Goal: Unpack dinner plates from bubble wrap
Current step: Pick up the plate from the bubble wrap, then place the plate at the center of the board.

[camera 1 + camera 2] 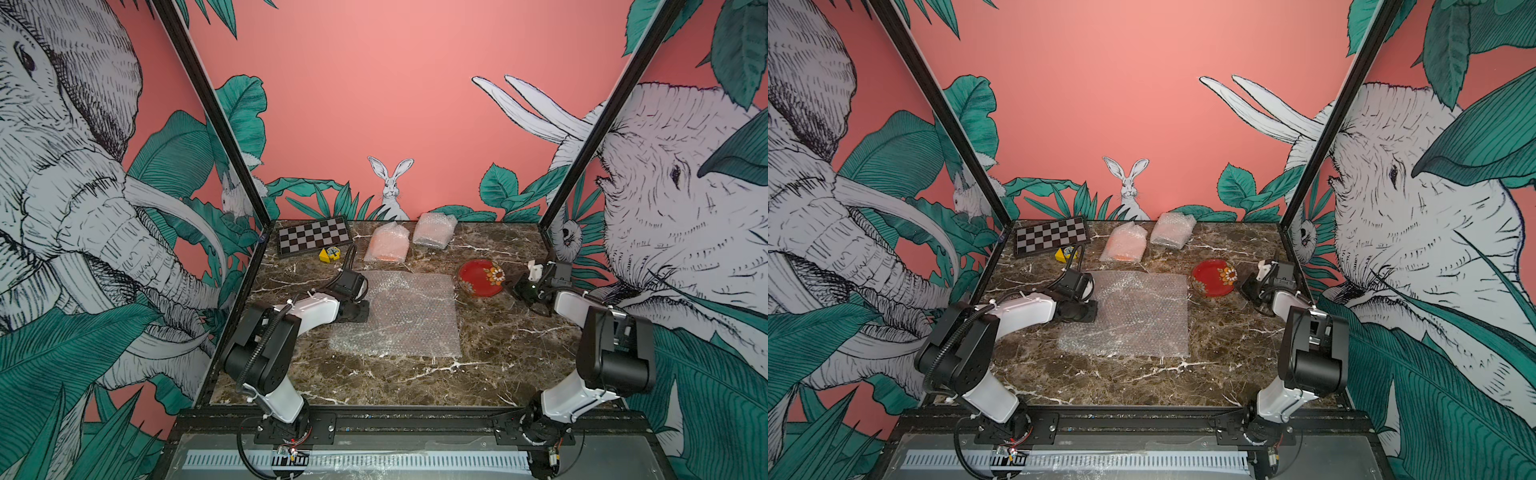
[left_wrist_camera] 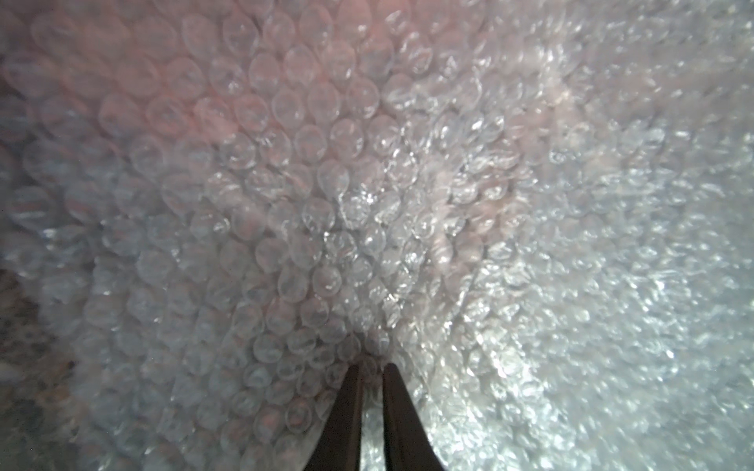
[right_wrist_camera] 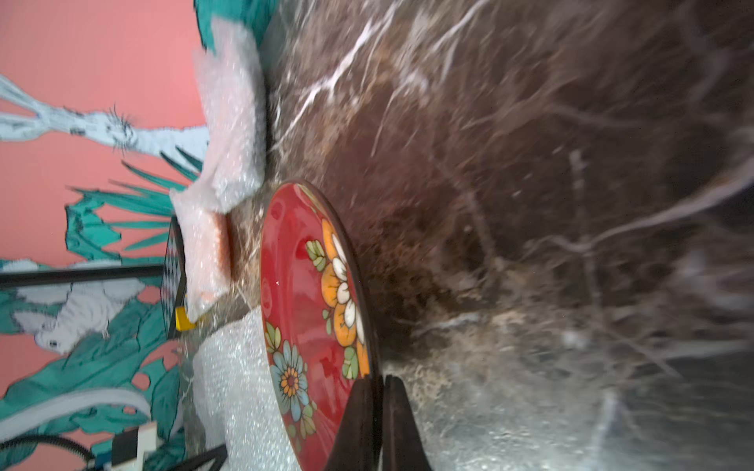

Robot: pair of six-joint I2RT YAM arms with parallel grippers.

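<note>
A dark red dinner plate with flowers (image 1: 481,277) (image 3: 302,293) is held up over the right of the marble table. My right gripper (image 1: 509,287) (image 3: 378,379) is shut on its near right rim. A large flat sheet of bubble wrap (image 1: 409,316) (image 2: 367,183) is spread mid-table. My left gripper (image 1: 369,311) (image 2: 372,365) is shut on its left edge, with wrap pinched between the tips. At the back stand two wrapped bundles. One (image 1: 386,243) shows an orange plate through the wrap. The other (image 1: 434,230) hides what it holds.
A checkered board (image 1: 313,237) lies at the back left with a yellow block (image 1: 328,254) in front of it. Black frame posts (image 1: 557,208) and printed walls close in the table on three sides.
</note>
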